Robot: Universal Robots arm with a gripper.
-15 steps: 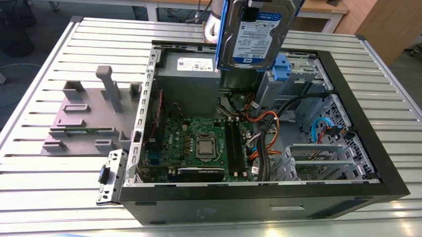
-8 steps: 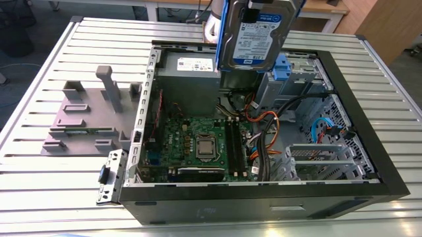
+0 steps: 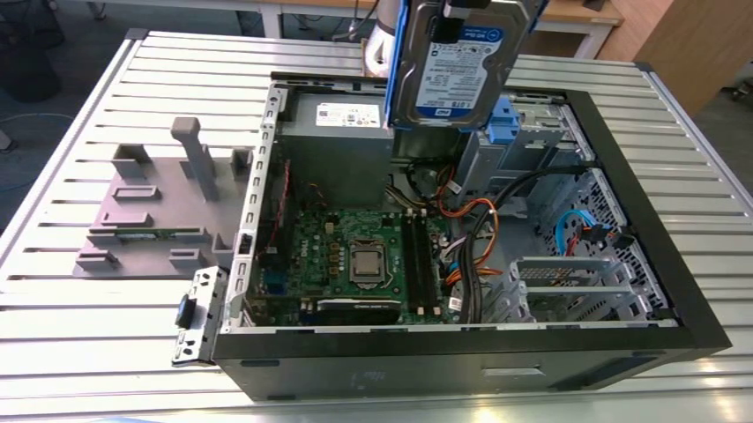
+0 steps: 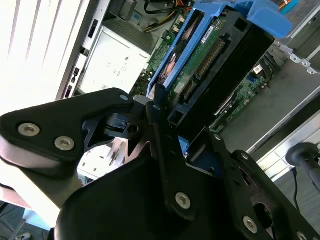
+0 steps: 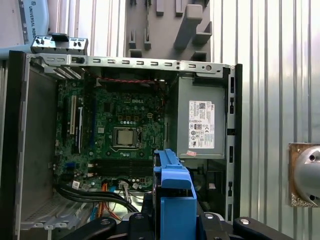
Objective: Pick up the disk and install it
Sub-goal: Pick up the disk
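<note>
The disk [image 3: 453, 66], a silver drive with a white-and-blue label in a blue bracket, hangs upright above the back of the open computer case [image 3: 471, 363]. It is over the area between the power-supply box and the drive bay. In both wrist views my gripper [image 4: 182, 130] [image 5: 175, 220] is shut on the disk [image 4: 210, 60] [image 5: 174, 185], with a black finger [image 4: 160, 145] pressed against each side of the bracket. The drive's connector edge points up toward my gripper.
Inside the case lie the motherboard [image 3: 353, 256], the grey power-supply box [image 3: 335, 141] [image 5: 200, 122], loose cables [image 3: 471, 229] and a metal drive cage [image 3: 577, 286]. A grey plastic stand [image 3: 165, 203] with upright posts sits on the slatted table [image 3: 94, 352] at the exterior view's left.
</note>
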